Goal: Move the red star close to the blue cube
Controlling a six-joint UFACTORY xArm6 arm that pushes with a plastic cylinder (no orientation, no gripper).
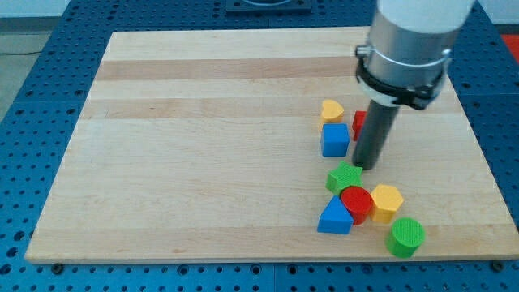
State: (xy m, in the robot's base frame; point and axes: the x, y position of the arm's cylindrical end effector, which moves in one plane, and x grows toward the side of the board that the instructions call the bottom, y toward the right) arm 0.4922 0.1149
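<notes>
With no jaws, only my tip (362,167), we should nudge the half-hidden red star (358,123) gently left toward the blue cube (334,139).

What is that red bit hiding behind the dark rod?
A red block, right of the blue cube and the yellow heart. The rod covers most of it, so its shape cannot be told.
</notes>
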